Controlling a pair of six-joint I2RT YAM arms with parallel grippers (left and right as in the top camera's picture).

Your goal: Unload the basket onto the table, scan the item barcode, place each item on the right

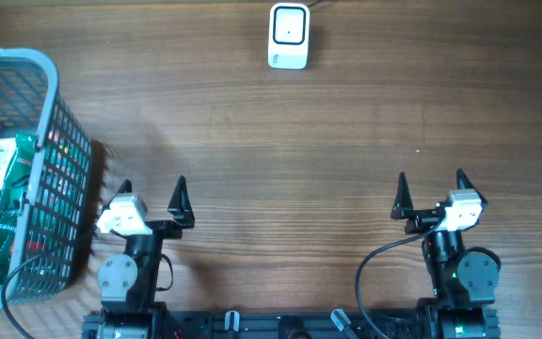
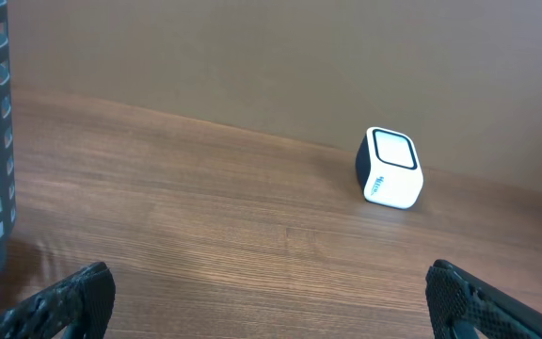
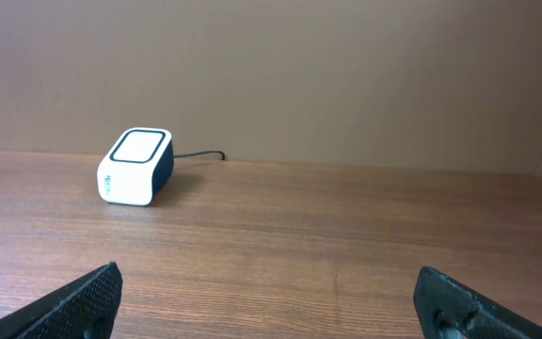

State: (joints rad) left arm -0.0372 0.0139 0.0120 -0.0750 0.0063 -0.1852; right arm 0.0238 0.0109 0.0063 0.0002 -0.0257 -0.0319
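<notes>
- at the desk's left edge, inside the basket (image 1: pixel 64 188); is that where the item is?
- yes; a green packet (image 1: pixel 12 198) lies among others in there; its long side seems to run from the far edge toward the near edge; which face carries the barcode i cannot tell
- which arm is nearer?
- the left claw (image 1: pixel 152 184); it sits just right of the basket's wall, close to the near edge, jaws spread wide and holding nothing; the packet lies to its left, behind the mesh, so i'd judge the reach must go up over the rim, not straight across
- and the right claw (image 1: pixel 431 179)?
- wide too, and empty; it's well apart from the basket, toward the desk's right side
- where's the scanner (image 1: pixel 289 36)?
- at the middle of the far edge, window facing upward, ahead of both arms and between them; nothing is near it; i'd say the packet has not been picked up yet
</notes>
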